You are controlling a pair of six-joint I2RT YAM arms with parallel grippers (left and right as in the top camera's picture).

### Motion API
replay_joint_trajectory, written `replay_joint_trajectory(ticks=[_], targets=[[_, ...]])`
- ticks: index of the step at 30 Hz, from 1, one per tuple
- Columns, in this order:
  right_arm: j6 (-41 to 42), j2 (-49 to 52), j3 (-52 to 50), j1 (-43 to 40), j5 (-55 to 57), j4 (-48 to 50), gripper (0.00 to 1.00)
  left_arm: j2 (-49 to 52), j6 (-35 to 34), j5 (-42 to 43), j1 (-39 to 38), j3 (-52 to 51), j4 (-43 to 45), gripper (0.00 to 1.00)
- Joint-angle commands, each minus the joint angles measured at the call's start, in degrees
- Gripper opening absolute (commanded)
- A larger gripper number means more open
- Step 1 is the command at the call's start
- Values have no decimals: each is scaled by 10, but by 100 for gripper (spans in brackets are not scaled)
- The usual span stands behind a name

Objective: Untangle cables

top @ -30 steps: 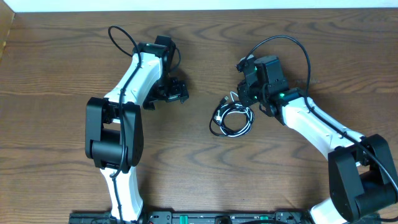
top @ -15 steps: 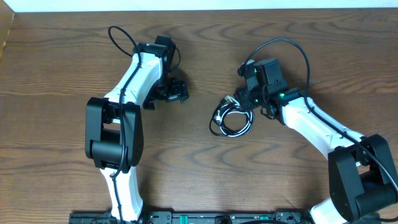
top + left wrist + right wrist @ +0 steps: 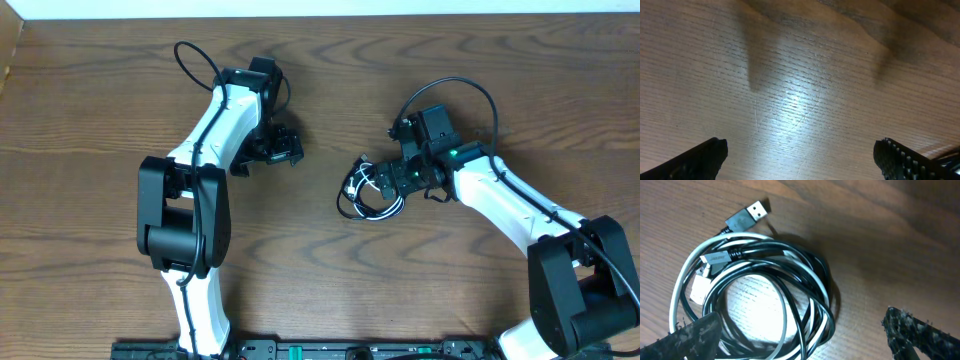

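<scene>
The cables (image 3: 372,195) lie as one coiled bundle on the wooden table, right of centre. In the right wrist view a black cord (image 3: 822,275) and a white cord (image 3: 679,277) loop together, and a USB plug (image 3: 747,214) sticks out at the top. My right gripper (image 3: 805,340) is open over the coil's right side. One finger (image 3: 690,337) sits on the left loops and the other stands off to the right on bare wood. In the overhead view it (image 3: 378,178) reaches in from the right. My left gripper (image 3: 283,150) is open above bare wood (image 3: 800,100), apart from the bundle.
The table's far edge (image 3: 320,14) meets a white strip at the top of the overhead view. Thick black arm wires (image 3: 470,75) arch over each wrist. The arm bases stand at the near edge (image 3: 190,300).
My right gripper has gone from shut to open and has swung down and left onto the coil. The bundle shifted slightly. The left arm has not moved.
</scene>
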Motion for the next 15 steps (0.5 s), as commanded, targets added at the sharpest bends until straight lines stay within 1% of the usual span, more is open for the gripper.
replay_joint_trajectory(ticks=[1, 2, 3, 4, 6, 7, 9, 12, 15], targets=[[79, 5, 3, -4, -2, -6, 99, 6, 3, -7, 2, 2, -3, 98], [93, 5, 3, -6, -2, -9, 94, 6, 3, -7, 2, 2, -3, 98], [114, 5, 3, -8, -2, -13, 82, 6, 3, -7, 2, 2, -3, 98], [134, 5, 3, -9, -2, -19, 65, 6, 3, -7, 2, 2, -3, 98], [165, 5, 0, -9, -2, -27, 48, 6, 3, -7, 2, 2, -3, 98], [186, 5, -5, -9, -2, -30, 33, 6, 3, -7, 2, 2, -3, 98], [205, 6, -13, -9, -3, -33, 29, 6, 3, -7, 2, 2, -3, 98], [234, 15, -25, -8, -5, -33, 16, 6, 3, -7, 2, 2, -3, 98], [249, 25, -33, -6, -30, -30, 15, 6, 3, -7, 2, 2, -3, 98]])
